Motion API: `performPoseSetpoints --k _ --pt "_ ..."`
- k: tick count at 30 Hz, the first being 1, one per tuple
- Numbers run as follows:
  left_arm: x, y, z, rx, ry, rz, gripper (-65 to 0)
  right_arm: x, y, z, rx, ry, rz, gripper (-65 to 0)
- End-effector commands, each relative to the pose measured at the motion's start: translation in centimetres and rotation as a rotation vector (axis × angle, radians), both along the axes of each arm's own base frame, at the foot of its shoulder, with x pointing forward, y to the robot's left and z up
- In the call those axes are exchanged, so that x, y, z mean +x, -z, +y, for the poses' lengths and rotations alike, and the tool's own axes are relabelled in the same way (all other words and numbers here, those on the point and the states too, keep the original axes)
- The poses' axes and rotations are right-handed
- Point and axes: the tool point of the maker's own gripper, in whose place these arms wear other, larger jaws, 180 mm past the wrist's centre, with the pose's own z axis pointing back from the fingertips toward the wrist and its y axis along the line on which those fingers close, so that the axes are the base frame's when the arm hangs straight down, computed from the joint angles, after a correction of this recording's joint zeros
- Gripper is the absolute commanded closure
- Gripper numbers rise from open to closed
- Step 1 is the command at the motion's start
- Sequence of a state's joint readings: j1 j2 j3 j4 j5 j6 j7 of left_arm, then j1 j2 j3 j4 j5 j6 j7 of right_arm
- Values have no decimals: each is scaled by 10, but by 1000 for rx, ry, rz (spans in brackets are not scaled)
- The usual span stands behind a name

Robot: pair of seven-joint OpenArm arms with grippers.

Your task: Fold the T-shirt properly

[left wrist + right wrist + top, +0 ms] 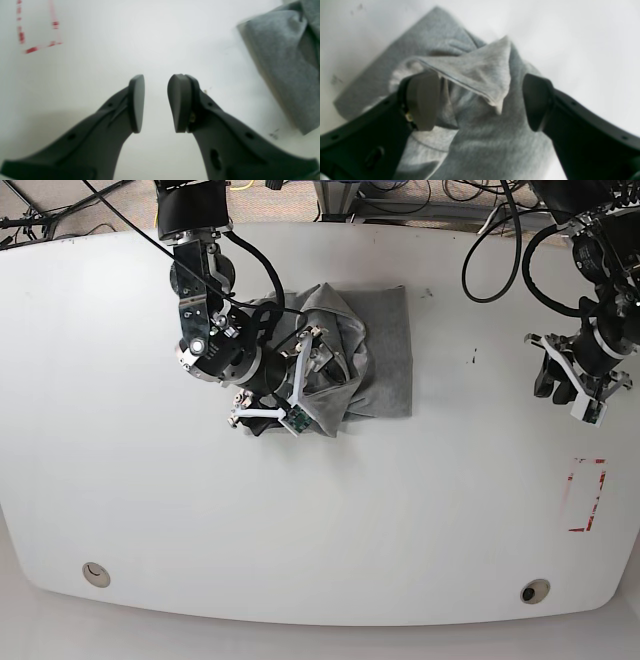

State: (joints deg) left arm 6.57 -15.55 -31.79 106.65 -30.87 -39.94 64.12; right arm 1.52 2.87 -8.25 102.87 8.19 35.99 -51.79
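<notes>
The light grey T-shirt (385,345) lies bunched and partly folded at the far middle of the white table (300,520); no lettering shows. My right gripper (320,375) is over its left side. In the right wrist view the right gripper (480,100) is wide open, astride a raised, hemmed fold of the T-shirt (480,70) that touches neither pad. My left gripper (575,385) hangs over bare table at the right, well away from the shirt. In the left wrist view the left gripper (156,100) is slightly open and empty, with a T-shirt edge (282,62) at upper right.
A red dashed rectangle (586,495) is marked on the table near the right edge; it also shows in the left wrist view (37,32). Two round holes (95,573) (533,591) sit near the front edge. Cables (500,240) hang behind the table.
</notes>
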Motion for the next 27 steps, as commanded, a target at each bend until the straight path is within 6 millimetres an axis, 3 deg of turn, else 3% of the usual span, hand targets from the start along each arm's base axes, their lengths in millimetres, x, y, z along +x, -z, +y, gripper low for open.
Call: performPoseSetpoints --k 1,7,19,22,27 --pt "-2 -10 12 30 -12 -25 -178 9 -9 9 18 -23 -49 -487" --pt "-13 -7 26 37 -57 -9 -178 3 4 20 -25 -92 -56 -447" --pt "-23 1 27 33 -62 21 -178 10 19 27 -34 -113 -93 -392" --pt "-24 2 27 34 -63 23 -178 13 21 28 -25 -114 -95 -306" --pt "-30 7 26 34 -61 43 -178 18 20 28 -25 -112 -99 -90"
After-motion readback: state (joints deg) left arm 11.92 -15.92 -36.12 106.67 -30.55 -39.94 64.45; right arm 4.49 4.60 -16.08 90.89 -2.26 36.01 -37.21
